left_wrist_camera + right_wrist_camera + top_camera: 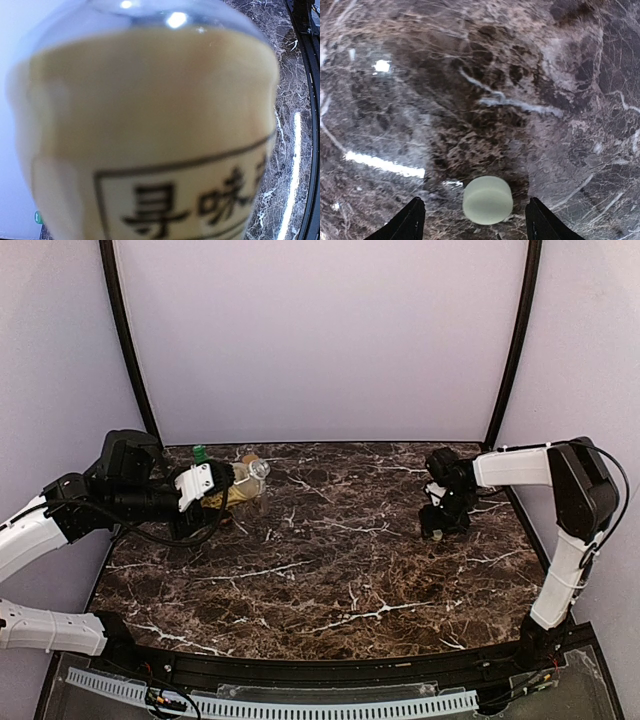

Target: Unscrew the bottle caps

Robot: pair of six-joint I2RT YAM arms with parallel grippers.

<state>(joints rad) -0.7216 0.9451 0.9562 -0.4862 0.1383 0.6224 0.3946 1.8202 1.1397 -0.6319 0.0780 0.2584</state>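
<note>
**A:** How far along is the unscrewing?

**B:** One cap looks done. The cream-white cap (pixel 487 200) lies flat on the dark marble worktop (pixel 330 580), over on the right side and well apart from the bottles.

**A:** Is the right claw holding it?

**B:** No. The right claw (pixel 441 524) hangs just above it with its fingers (pixel 407 222) spread. The cap sits between them and touches neither.

**A:** And the bottle it belongs to?

**B:** I judge it is the yellow tea bottle (pixel 243 486), at the far left of the worktop. The left claw (pixel 222 492) is pressed onto its body and holds it tilted, neck pointing right. The neck end looks bare, though it is small in the top view. In the left wrist view the labelled body fills nearly everything.

**A:** So what is left?

**B:** Going by the task, three more caps. Only one shows clearly: a green cap (pixel 200 452) just behind the left claw, apparently on its bottle. The left arm hides most of what stands there. A brownish shape beside the tea bottle's neck may be another bottle, but I cannot tell. None of those looks opened.
</note>
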